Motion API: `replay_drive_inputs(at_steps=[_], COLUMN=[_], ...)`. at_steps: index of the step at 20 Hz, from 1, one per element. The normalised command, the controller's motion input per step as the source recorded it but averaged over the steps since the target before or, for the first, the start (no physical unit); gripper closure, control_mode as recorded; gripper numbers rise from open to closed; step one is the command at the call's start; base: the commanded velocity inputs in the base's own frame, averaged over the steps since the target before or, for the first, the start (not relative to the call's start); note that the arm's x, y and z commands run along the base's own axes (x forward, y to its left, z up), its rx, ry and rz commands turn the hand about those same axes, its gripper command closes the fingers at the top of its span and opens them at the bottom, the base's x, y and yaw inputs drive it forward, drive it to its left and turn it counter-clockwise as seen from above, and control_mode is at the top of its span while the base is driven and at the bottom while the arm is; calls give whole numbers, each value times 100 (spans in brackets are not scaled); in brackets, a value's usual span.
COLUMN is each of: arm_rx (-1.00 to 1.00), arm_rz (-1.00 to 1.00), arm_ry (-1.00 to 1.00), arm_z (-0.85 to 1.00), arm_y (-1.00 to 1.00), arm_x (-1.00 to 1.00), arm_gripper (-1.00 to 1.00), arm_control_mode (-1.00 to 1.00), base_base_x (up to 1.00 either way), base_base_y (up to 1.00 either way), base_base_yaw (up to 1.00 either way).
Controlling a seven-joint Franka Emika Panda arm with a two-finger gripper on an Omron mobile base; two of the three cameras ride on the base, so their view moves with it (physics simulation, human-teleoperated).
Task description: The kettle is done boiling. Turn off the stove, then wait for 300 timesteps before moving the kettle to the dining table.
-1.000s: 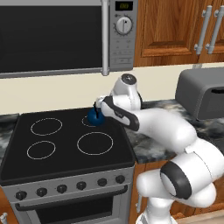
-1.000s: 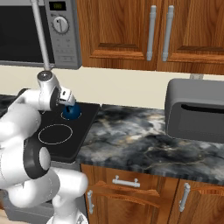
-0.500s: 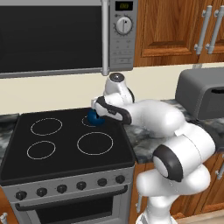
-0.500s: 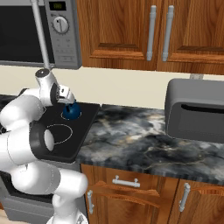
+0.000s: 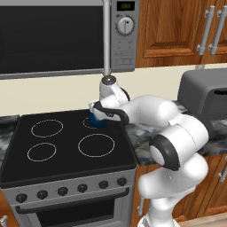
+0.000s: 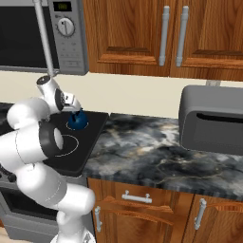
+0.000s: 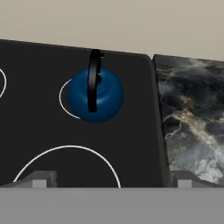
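Kettle (image 7: 96,97): smooth, satin dark-blue body, matt black handle. Stove (image 5: 66,150) beneath it: glossy black glass top, brushed steel front. Counter (image 6: 156,152) right of stove: polished marbled stone. Cabinets (image 6: 142,33) above: varnished wood, metal handles

The kettle (image 7: 95,97) is deep blue with a black handle. The stove (image 5: 66,146) has a black glass top marked with white rings and a steel-grey front with dark knobs. The counter (image 6: 156,152) is black-and-grey marbled. The cabinets (image 6: 137,33) are reddish-brown wood with silver handles. The wall (image 7: 109,22) is beige.
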Motion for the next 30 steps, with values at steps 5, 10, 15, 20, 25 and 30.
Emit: replay_drive_inputs(at_steps=[5, 10, 15, 20, 25, 30], arm_rx=[-5, -6, -2, 0, -1, -1], arm_rz=[0, 0, 0, 0, 0, 0], arm_ry=[-1, -2, 0, 0, 0, 0], arm_z=[-8, -16, -14, -5, -2, -3], arm_y=[15, 11, 13, 18, 11, 1], arm_x=[21, 34, 33, 32, 34, 22], arm_gripper=[-100, -100, -100, -100, -100, -100], arm_control_mode=[-100, -100, -100, -100, -100, -100], base_base_x=[0, 0, 0, 0, 0, 0], base_base_y=[0, 0, 0, 0, 0, 0], base_base_yaw=[0, 0, 0, 0, 0, 0])
